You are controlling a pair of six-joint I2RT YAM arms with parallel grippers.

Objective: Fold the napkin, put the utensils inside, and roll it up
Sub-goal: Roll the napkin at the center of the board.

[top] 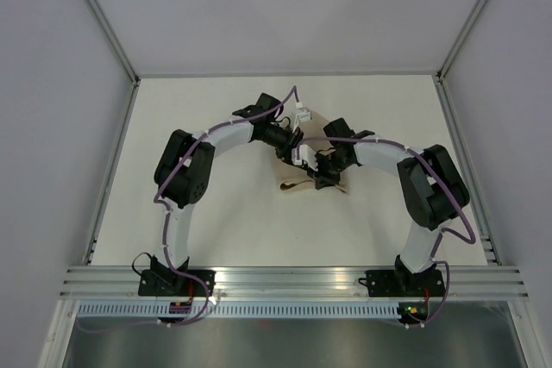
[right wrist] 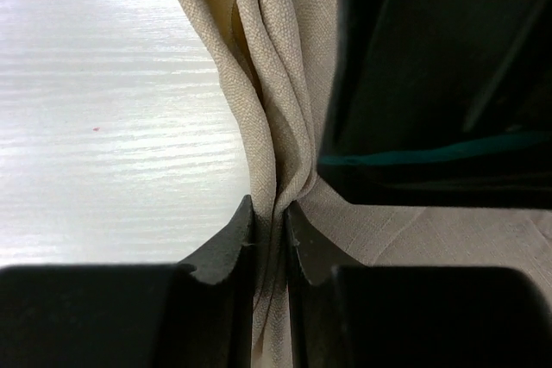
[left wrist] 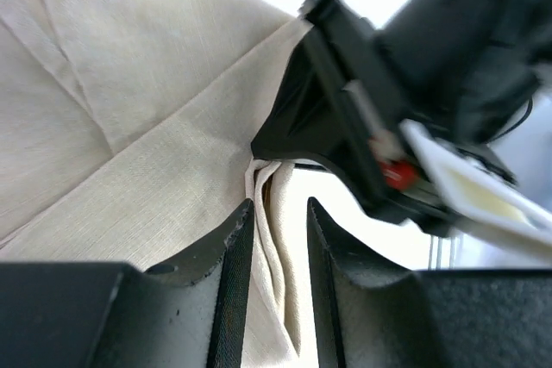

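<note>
At table [top: 216, 221] centre, right gripper [right wrist: 269, 221] clamps the napkin [right wrist: 259, 84]; left gripper [left wrist: 280, 230] hangs parted. Folding, seemingly. Next, lay it flat.

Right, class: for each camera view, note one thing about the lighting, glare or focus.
Top external view: even, soft light, sharp throughout, only faint shadows. Left wrist view: the napkin weave is crisp, but the background at the top is blown out white. Right wrist view: glare streaks across the table at left, while the black hardware at right is so dark that its detail is lost.
</note>
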